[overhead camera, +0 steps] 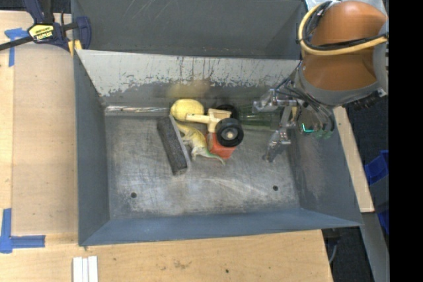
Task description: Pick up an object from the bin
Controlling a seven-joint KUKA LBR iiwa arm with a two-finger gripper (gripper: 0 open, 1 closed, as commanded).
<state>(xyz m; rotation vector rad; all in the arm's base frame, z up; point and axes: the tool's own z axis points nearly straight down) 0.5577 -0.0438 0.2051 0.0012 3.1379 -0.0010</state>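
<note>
Heap of small things sits on the floor of the grey bin, a little toward 12 o'clock from its middle. At the heap's 9 o'clock edge lies a slanted dark grey bar. Next come a yellow ball with a cream peg beside it, then a black wheel touching a red piece. At 3 o'clock of the wheel, apart from it, the pincer hangs over a clear green bottle near the right wall. The bottle shows between its fingers, and I cannot tell whether the pincer is open or closed.
</note>
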